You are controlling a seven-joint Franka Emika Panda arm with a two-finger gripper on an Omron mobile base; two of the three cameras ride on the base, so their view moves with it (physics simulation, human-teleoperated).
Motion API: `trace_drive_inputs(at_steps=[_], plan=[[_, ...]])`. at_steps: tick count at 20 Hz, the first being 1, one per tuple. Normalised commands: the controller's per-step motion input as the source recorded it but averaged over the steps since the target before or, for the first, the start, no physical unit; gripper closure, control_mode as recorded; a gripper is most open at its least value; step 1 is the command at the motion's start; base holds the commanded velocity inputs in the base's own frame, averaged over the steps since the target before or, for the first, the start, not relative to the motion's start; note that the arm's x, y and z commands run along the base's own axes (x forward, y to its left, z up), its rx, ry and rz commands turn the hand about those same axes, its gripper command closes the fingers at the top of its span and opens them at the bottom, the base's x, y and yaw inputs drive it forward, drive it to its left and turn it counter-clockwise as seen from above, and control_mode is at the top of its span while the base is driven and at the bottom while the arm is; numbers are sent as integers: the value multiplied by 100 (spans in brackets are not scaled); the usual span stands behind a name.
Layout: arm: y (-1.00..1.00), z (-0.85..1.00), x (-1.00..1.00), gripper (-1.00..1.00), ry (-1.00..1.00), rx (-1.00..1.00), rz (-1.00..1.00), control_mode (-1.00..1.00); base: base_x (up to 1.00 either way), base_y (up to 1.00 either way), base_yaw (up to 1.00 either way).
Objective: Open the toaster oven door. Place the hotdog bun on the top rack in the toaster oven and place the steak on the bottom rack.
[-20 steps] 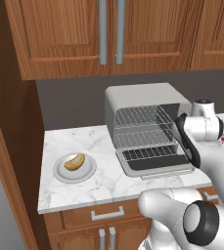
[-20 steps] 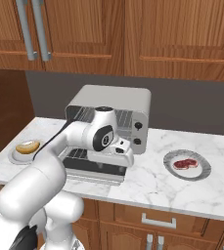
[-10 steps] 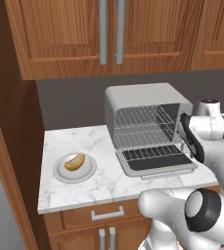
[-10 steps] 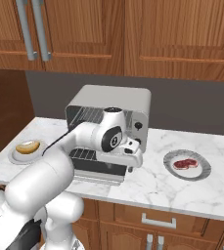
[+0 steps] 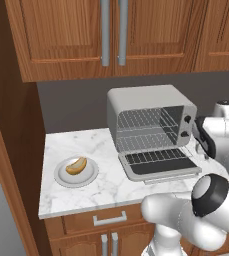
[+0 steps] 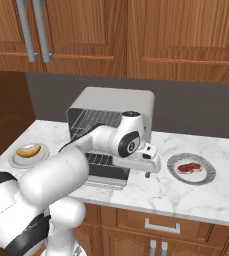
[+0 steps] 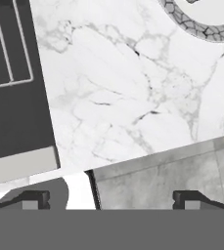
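While the toaster oven door lies folded down, the claw hangs spread and empty between it and the steak; the hotdog bun sits toward the bench's left end.

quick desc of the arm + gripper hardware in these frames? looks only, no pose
Glossy white, rounded arm links with dark grey to black joint caps; one cap carries a small pale dot. A black trim edge runs along the forearm. The gripper has a boxy white body and two small dark fingertips. No logos or lettering legible.
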Motion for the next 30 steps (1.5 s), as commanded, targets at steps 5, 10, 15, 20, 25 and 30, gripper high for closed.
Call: trace_drive_inputs(at_steps=[5, 10, 15, 20, 25, 30], plan=[[-39, 0, 23, -100, 0, 0, -10, -100, 0, 0, 0], [-36, 0, 27, -100, 0, 5, -18, -100, 0, 0, 0], [-32, 0, 26, -100, 0, 9, -25, -100, 0, 0, 0], [-28, -1, 31, -100, 0, 9, -26, -100, 0, 0, 0], [-31, -1, 26, -100, -1, 5, -20, -100, 0, 0, 0], [-23, -9, 7, -100, -4, 0, -13, -100, 0, 0, 0]])
